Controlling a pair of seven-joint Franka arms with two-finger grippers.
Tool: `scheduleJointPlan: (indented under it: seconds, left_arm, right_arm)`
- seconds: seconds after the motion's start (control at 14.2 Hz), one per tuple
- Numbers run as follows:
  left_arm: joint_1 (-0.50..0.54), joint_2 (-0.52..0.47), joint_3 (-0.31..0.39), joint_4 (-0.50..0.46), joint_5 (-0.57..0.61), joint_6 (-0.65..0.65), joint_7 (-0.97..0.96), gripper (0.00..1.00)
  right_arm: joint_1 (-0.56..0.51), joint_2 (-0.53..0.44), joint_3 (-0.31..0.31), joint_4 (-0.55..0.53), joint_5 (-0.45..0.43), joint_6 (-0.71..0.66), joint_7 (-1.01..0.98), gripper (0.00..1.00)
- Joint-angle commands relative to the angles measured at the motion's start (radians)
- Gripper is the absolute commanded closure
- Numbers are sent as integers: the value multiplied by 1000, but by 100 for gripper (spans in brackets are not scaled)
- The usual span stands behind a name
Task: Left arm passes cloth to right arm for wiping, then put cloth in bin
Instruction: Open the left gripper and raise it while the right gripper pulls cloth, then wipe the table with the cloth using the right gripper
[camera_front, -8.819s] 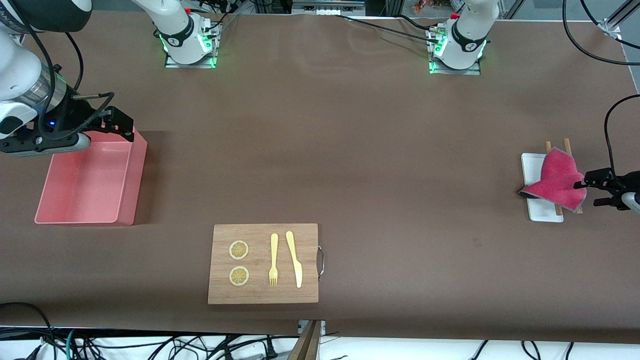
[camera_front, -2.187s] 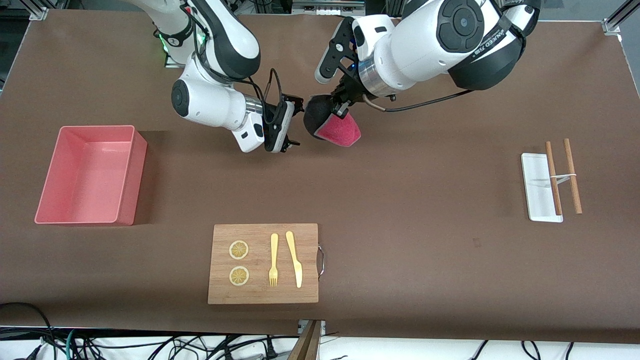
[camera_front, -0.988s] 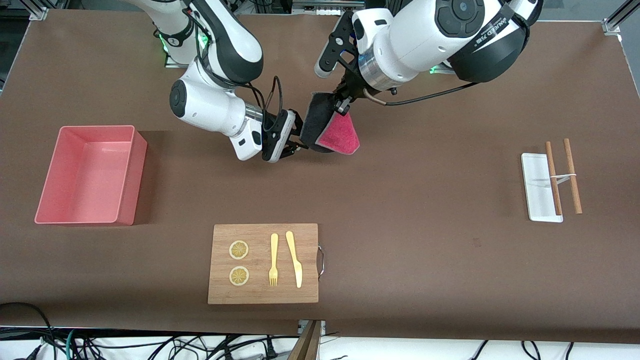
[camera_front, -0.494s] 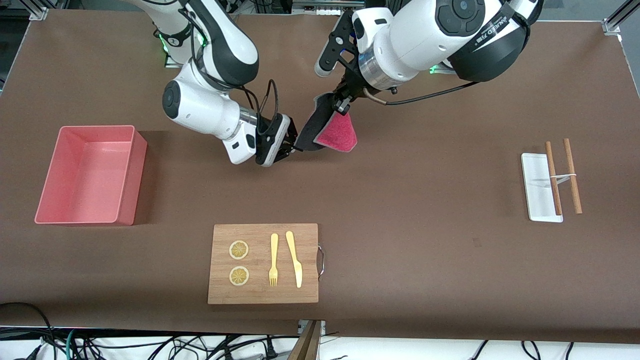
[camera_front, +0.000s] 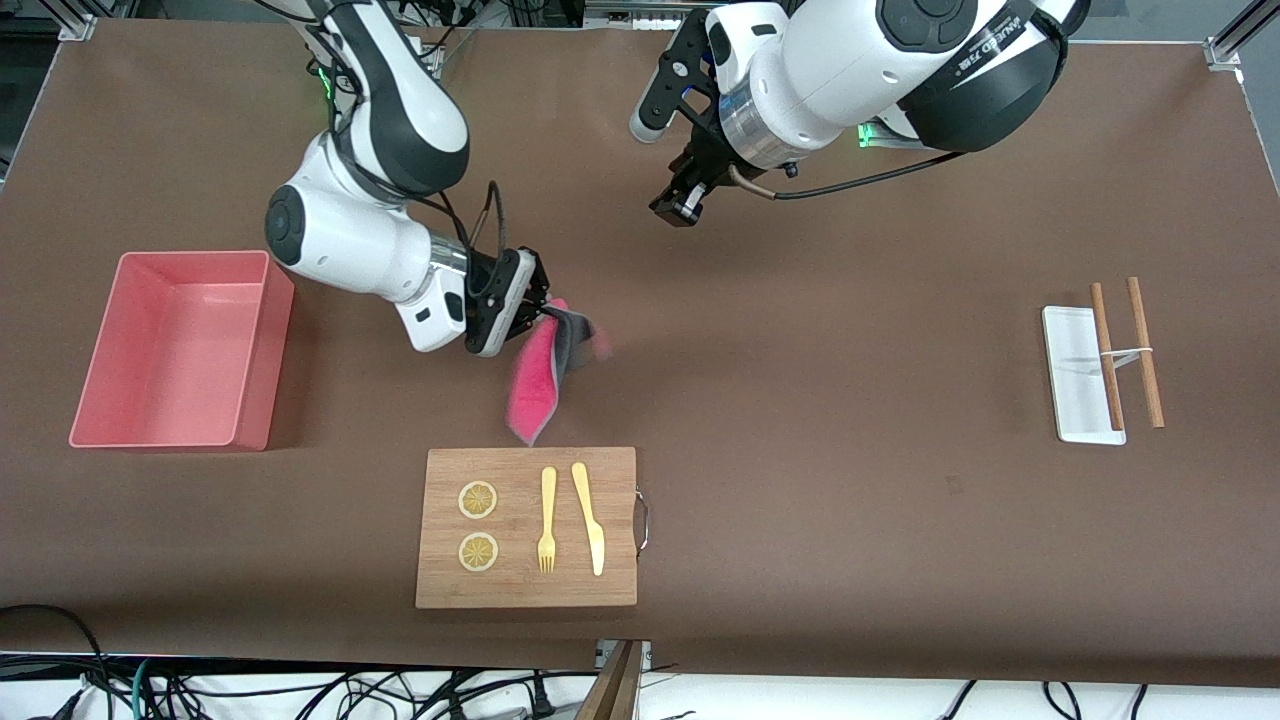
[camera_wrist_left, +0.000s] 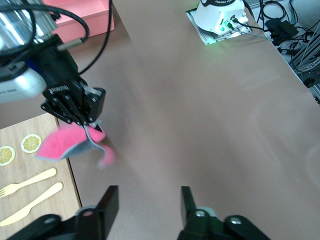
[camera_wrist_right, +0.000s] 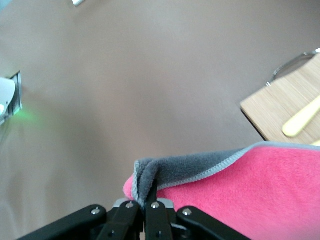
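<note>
right gripper (camera_front: 541, 312) pinches the cloth (camera_front: 535, 380) above the table; left gripper (camera_wrist_left: 145, 207) open, empty

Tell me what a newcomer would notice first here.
The pink cloth dangling from the right hand, pinched shut at one corner, over the table just above the wooden board. The left hand hangs open and empty over the middle of the table. The pink bin waits at the right arm's end.
</note>
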Motion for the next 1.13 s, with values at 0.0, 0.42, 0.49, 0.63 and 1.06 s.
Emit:
scheduleJointPlan:
  seconds: [0.0,0.42,0.49,0.63,1.06]
  left_arm:
    - [1,-26,8,5,21,-46,-29,0]
    - [42,-138,23,5,151,-269,-444,0]
    - [55,-151,23,5,190,-296,-524,0]
    - [85,-173,23,3,276,-347,-656,0]
    - [262,-239,23,-28,366,-430,-859,0]
  right_arm:
    - [-1,-2,-39,45,-80,-81,25,100]
    - [-105,-21,-62,49,-324,-116,27,100]
    - [-130,-25,-64,42,-338,-118,43,100]
    - [-156,-65,-97,-9,-360,-121,188,100]
    - [-163,-140,-151,-96,-588,-197,652,100]
